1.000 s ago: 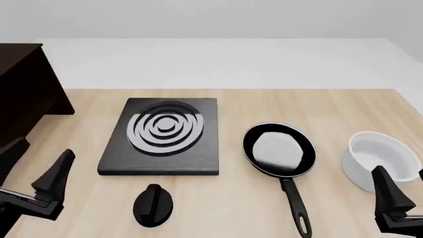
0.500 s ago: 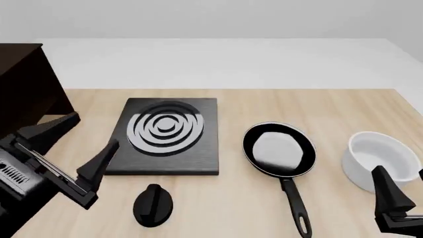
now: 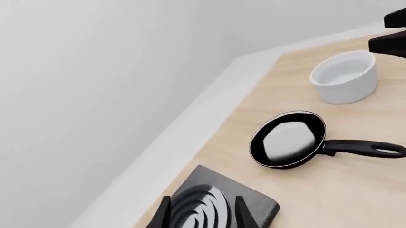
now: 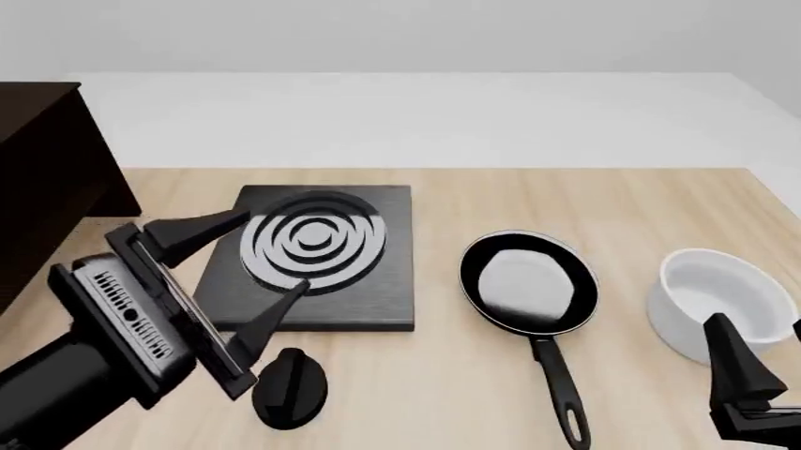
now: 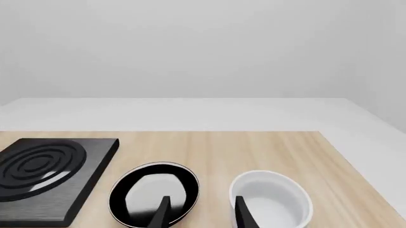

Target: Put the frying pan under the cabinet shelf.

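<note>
Left gripper sits left of centre in the front view, fingers spread wide, nothing between them, raised over the near-left corner of the stove plate. It is angled toward the right side of the frame, so probably lining up a reach for the pan; no contact with anything yet. In the left wrist view its fingertips show at the bottom edge with the stove plate's rings between them, gap clearly empty.

Right gripper is at the lower right corner of the front view, only partly in frame. The right wrist view shows two fingers apart with nothing gripped. It looks parked, just near the white bowl.

Frying pan lies flat on the table, right of centre, between the stove plate and the bowl and touching neither. Its long handle points to the bottom of the frame, toward the arms, so it is easy to grab.

Cabinet shelf is at the far left edge, well apart from the pan, with the stove plate between them. A small black knob sits at lower centre-left, just beside the left arm. Task looks barely started: pan not grasped.
</note>
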Controlling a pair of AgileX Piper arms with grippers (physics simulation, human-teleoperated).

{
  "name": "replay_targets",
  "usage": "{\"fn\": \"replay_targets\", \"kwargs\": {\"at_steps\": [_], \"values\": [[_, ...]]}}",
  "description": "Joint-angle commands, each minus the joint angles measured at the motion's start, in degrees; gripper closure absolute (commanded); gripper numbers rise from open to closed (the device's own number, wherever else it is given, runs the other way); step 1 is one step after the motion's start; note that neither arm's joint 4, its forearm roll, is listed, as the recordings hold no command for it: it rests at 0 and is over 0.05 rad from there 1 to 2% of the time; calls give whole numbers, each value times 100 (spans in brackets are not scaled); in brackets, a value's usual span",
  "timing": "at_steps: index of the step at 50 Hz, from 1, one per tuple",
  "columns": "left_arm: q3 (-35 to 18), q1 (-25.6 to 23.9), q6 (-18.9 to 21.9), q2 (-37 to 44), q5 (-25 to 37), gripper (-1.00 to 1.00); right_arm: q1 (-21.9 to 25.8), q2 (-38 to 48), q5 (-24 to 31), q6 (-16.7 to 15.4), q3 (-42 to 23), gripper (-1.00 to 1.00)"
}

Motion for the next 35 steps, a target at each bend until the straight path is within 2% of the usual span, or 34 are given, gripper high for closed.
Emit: {"fn": "replay_targets", "kwargs": {"at_steps": [1,19,35], "values": [[-135,-472,527,547,-212,-100,2,1,-1,-2,0,-100],[-195,-1278,1322,1259,-376,-100,1,0,0,-1,0,-100],[-200,-1608,1814,1829,-651,-100,1,0,0,-1,0,-100]]}}
